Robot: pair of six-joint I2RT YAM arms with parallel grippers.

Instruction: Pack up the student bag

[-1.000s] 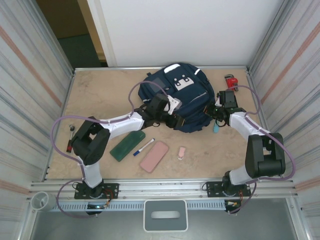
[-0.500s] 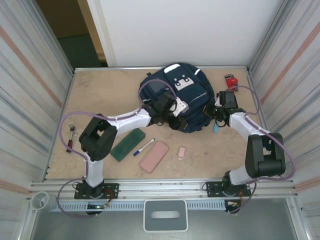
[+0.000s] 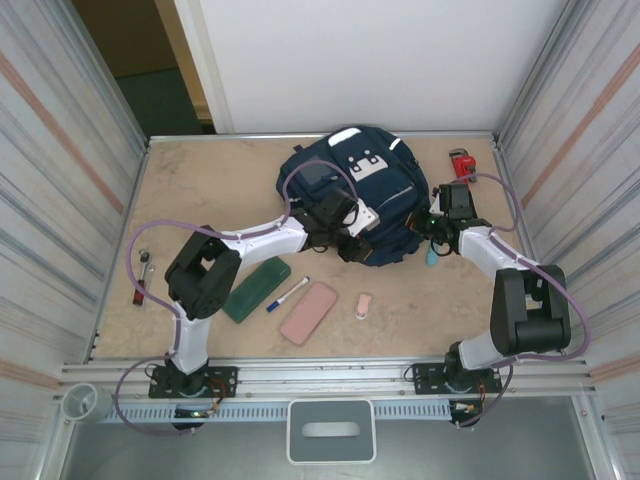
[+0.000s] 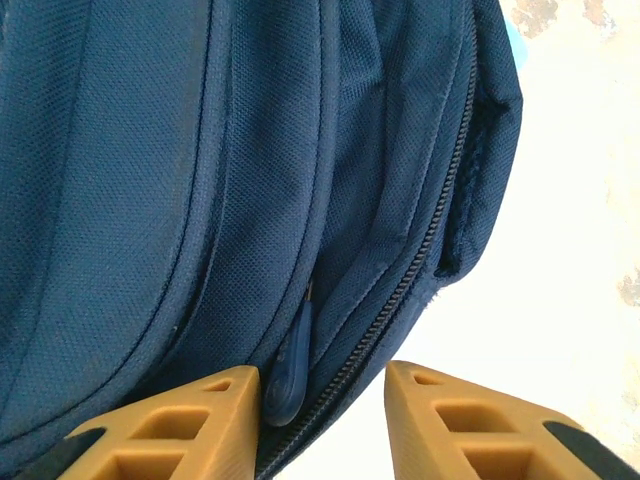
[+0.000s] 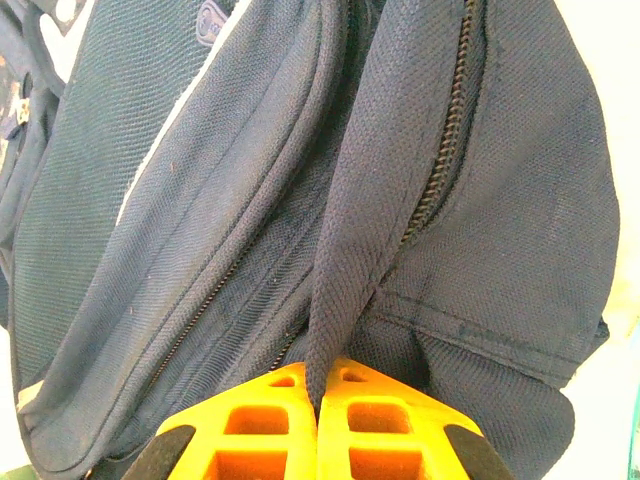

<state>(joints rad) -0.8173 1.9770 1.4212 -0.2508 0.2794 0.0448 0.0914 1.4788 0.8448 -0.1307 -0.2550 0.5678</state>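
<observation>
My right gripper is pinched shut on a fabric fold of the student bag, I judge to brace it at the far middle of the table. My left gripper stands part open astride the zipper pull, gripping nothing yet. I take the aim to be unzipping that pocket.

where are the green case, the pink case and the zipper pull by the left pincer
green case (image 3: 255,291): top view, middle of its top face
pink case (image 3: 309,313): top view, centre of its flat face
zipper pull (image 4: 287,365): left wrist view, rounded lower end of the tab
</observation>
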